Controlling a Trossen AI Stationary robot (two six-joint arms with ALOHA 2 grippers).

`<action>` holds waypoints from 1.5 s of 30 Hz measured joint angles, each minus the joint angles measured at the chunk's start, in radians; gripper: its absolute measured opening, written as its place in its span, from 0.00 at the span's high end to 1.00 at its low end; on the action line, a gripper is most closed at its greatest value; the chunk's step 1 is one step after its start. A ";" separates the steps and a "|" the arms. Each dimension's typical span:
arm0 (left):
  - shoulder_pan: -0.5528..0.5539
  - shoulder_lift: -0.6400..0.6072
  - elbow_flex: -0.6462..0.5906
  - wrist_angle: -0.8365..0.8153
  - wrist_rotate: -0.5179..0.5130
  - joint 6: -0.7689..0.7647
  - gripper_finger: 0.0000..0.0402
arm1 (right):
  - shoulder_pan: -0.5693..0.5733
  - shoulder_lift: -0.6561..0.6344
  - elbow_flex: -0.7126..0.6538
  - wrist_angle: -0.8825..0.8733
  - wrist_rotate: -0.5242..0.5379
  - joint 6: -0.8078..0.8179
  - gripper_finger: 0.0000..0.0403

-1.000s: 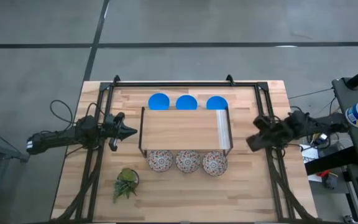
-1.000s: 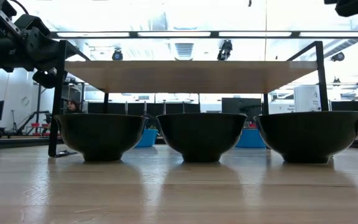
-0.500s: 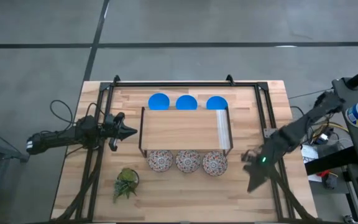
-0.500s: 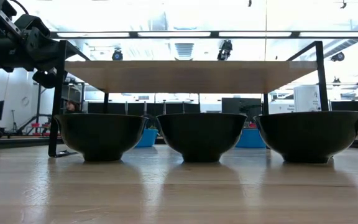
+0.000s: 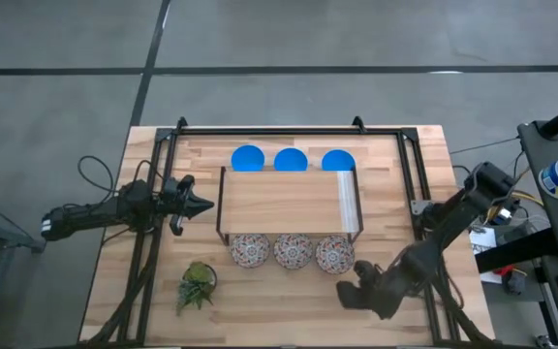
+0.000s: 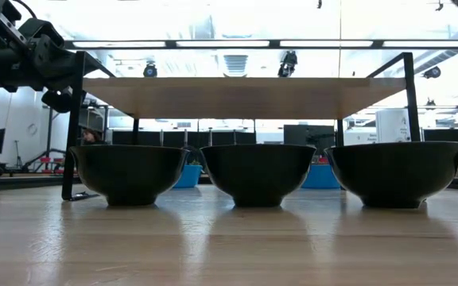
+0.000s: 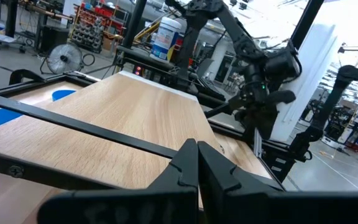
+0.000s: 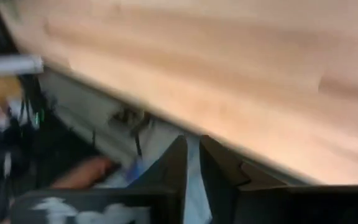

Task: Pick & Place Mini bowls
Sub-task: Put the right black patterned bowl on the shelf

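No readable writing in any view; a white-and-blue container (image 7: 165, 36) in the room shows only a blue band, text too small to tell.

High view: wooden shelf (image 5: 289, 204) on a black frame at the middle of the worktop (image 5: 114, 281). Three blue bowls (image 5: 290, 159) in a row just behind the shelf, three patterned bowls (image 5: 290, 252) in a row just in front of it, all on the worktop, none held. Small green plant (image 5: 196, 284) in front of the shelf toward the left side. Left gripper (image 5: 197, 205) just left of the shelf, fingers pinched together to a point, holding nothing. Right gripper (image 5: 355, 290) in front of the shelf's right end, near the rightmost patterned bowl, apart from it; finger state not clear from above.

Low view adds what the high view lacks: the three front bowls (image 6: 257, 173) appear as dark silhouettes under the shelf board (image 6: 237, 97), blue bowls glimpsed between them, left arm (image 6: 18, 48) beside the shelf's upper corner.

Left wrist view: own fingers (image 7: 191, 168) pressed together, empty; shelf top ahead, right arm (image 7: 260, 87) beyond it.

Right wrist view: blurred wood surface, own fingers (image 8: 180, 163) nearly together with a thin gap, gripping nothing.
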 joint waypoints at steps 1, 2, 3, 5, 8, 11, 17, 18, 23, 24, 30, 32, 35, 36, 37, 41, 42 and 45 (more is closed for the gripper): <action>0.000 0.000 0.000 0.000 0.000 0.000 1.00 | 0.005 0.022 0.010 -0.021 0.039 0.014 0.86; 0.000 0.000 0.000 0.000 0.000 0.000 1.00 | 0.007 0.040 0.023 -0.048 0.060 0.024 0.83; 0.000 0.000 0.000 0.000 0.000 0.000 1.00 | 0.007 0.056 0.036 -0.078 0.067 0.028 0.80; 0.000 0.000 0.000 0.000 0.000 0.000 1.00 | 0.006 0.083 0.066 -0.140 0.072 0.032 0.75; 0.000 0.000 0.000 0.000 0.000 0.000 1.00 | 0.003 0.122 0.109 -0.246 0.099 0.044 0.68; 0.000 0.000 0.000 0.000 0.000 0.000 1.00 | -0.001 0.131 0.160 -0.389 0.120 0.042 0.64; 0.000 0.000 0.000 0.000 0.000 0.000 1.00 | -0.004 0.124 0.278 -0.482 0.241 -0.424 0.63; 0.000 0.000 0.000 0.000 0.000 0.000 1.00 | -0.011 0.124 0.299 -0.484 0.247 -0.543 0.64; 0.000 0.000 0.000 0.000 0.000 0.000 1.00 | -0.045 0.166 0.375 -0.484 0.255 -1.155 0.68; 0.000 0.000 0.000 0.000 0.000 0.000 1.00 | -0.051 0.176 0.384 -0.488 0.254 -1.227 0.69; 0.000 0.000 0.000 0.000 0.000 0.000 1.00 | -0.091 0.237 0.386 -0.516 0.190 -1.327 0.73; 0.000 0.000 0.000 0.000 0.000 0.000 1.00 | -0.099 0.254 0.379 -0.530 0.190 -1.327 0.73; 0.000 0.000 0.000 0.001 0.000 0.000 1.00 | -0.111 0.276 0.377 -0.567 0.191 -1.323 0.75; 0.000 0.000 0.000 0.001 0.000 0.000 1.00 | -0.115 0.283 0.377 -0.570 0.191 -1.323 0.75; 0.000 0.000 0.000 0.002 0.000 0.000 1.00 | -0.118 0.289 0.377 -0.568 0.188 -1.323 0.75; 0.000 0.000 0.000 0.003 0.000 0.000 1.00 | -0.127 0.311 0.375 -0.566 0.188 -1.320 0.76; 0.000 0.000 0.000 0.003 0.000 0.000 1.00 | -0.128 0.316 0.374 -0.567 0.186 -1.320 0.76; 0.000 0.000 0.000 0.003 0.000 0.000 1.00 | -0.133 0.342 0.373 -0.567 0.185 -1.319 0.75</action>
